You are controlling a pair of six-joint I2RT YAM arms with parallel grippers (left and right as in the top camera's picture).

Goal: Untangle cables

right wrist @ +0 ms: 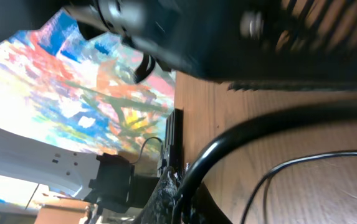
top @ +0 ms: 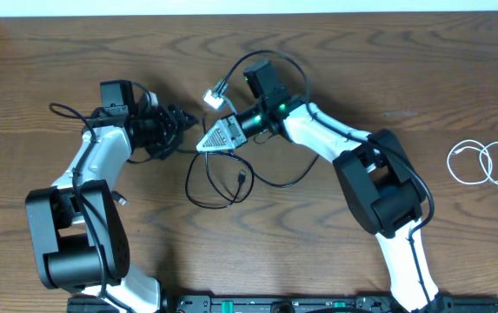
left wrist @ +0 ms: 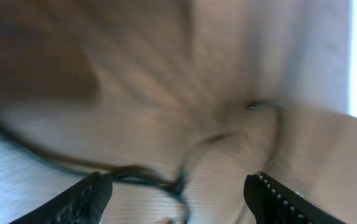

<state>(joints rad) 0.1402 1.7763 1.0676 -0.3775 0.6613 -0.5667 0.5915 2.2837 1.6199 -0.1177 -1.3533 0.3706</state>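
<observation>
The right gripper's (top: 202, 146) fingers are pressed together, and in the right wrist view a black cable (right wrist: 240, 134) curves down into the closed tips, so it looks pinched there. The left gripper (left wrist: 179, 186) stands with its fingers (left wrist: 94, 191) wide apart and nothing between the pads. Its wrist view is blurred, but a dark cord can be seen crossing the wood just under the gap, passing close to one finger. From above, the two grippers point at each other near the middle of the table (top: 361, 52), their tips just beside one another. From that spot the black loops (top: 218, 187) trail toward the robot's base and lie slack on the wood, overlapping each other, with a small plug end (top: 242, 176) inside them. Whether the loops are one cord or two cannot be told. A pale camera (top: 216, 94) sits just beyond the right wrist. The white cable (top: 479, 163) lies loosely coiled by itself at the far right of the table, well apart from both arms and from the black loops.
</observation>
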